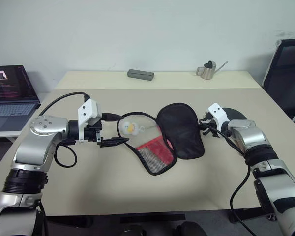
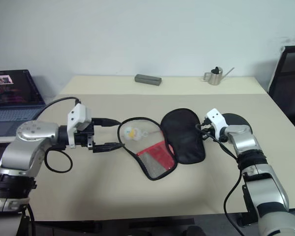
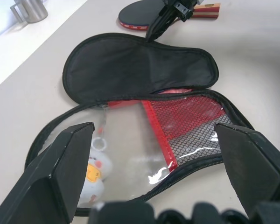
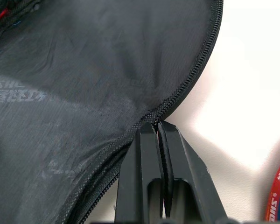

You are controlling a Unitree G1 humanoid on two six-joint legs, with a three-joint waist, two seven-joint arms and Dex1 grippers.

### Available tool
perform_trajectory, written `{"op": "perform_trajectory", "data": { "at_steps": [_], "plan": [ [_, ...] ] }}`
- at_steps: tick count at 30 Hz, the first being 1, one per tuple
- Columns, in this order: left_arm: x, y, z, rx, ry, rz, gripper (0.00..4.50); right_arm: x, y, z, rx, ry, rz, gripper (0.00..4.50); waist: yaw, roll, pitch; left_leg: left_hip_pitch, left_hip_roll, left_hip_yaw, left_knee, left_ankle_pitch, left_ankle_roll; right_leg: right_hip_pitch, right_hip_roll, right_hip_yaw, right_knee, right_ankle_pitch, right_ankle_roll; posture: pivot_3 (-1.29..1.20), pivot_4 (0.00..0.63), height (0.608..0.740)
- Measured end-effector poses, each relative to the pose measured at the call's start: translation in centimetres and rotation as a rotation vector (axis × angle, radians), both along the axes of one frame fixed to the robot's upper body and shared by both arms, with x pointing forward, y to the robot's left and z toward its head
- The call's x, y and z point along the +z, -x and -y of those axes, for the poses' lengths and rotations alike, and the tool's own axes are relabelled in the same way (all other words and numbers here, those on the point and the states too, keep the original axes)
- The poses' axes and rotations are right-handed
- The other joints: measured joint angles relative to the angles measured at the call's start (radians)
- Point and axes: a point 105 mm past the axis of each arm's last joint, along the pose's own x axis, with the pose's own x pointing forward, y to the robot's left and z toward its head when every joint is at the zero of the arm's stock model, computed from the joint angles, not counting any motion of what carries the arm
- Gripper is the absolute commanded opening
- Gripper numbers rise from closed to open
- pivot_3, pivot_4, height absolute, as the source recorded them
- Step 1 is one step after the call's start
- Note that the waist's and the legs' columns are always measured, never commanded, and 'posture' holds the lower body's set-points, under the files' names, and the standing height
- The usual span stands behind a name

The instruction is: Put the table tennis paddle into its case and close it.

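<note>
The case lies unzipped on the table. Its black flap (image 1: 179, 129) is folded out to the right, and its other half (image 1: 152, 150) shows a clear pocket and red mesh. My left gripper (image 1: 114, 130) is open at that half's left rim, one finger (image 3: 65, 163) on each side of it. My right gripper (image 4: 157, 127) is shut on the zip edge of the case at the flap's right side. The table tennis paddle (image 1: 237, 114) lies flat just beyond my right gripper. Its black blade with a red edge (image 3: 135, 13) and its striped handle (image 3: 207, 7) show in the left wrist view.
A small white toy (image 1: 130, 128) sits in the clear pocket. At the table's far edge lie a grey box (image 1: 140, 74) and a metal watering can (image 1: 206, 70). A laptop (image 1: 10, 93) stands on a side table at the left. A black chair (image 1: 287, 69) stands at the right.
</note>
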Motion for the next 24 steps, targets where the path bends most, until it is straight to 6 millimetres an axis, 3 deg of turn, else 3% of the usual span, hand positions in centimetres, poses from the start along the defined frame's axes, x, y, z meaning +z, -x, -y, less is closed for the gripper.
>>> {"op": "perform_trajectory", "data": {
  "at_steps": [2, 13, 20, 24],
  "plan": [
    [0.0, 0.0, 0.1, -0.002, 0.005, -0.001, 4.5, 0.0, -0.2, 0.1, -0.015, 0.003, 0.002, 0.63, 0.0, 0.0, 0.0, 0.0, 0.0, 0.0, 0.0, 0.0, 0.0, 0.0, 0.0, 0.0, 0.0, 0.0, 0.0, 0.0, 0.15, 0.74],
    [-0.2, -0.1, 0.5, -0.005, 0.025, 0.0, 4.5, 1.2, -0.9, 1.6, -0.083, -0.018, 0.04, 4.47, 0.0, 0.0, 0.0, 0.0, 0.0, 0.0, 0.0, 0.0, 0.0, 0.001, 0.0, 0.0, 0.0, 0.0, 0.0, 0.0, 0.15, 0.74],
    [-0.2, -0.1, 0.7, 0.0, 0.033, 0.003, 4.5, 6.9, -0.5, 5.5, -0.131, -0.115, 0.156, 4.47, 0.001, 0.0, 0.0, -0.001, 0.0, 0.0, 0.0, 0.0, 0.0, 0.001, 0.0, 0.0, 0.0, 0.0, 0.0, 0.0, 0.15, 0.74],
    [-0.1, 0.0, 1.1, -0.013, 0.035, 0.011, 4.5, 5.0, 1.0, 7.5, -0.176, -0.081, 0.094, 4.47, 0.001, -0.001, -0.001, -0.001, 0.0, 0.0, 0.0, 0.0, 0.0, 0.002, 0.0, 0.0, 0.0, 0.0, 0.0, 0.0, 0.15, 0.74]
  ]
}}
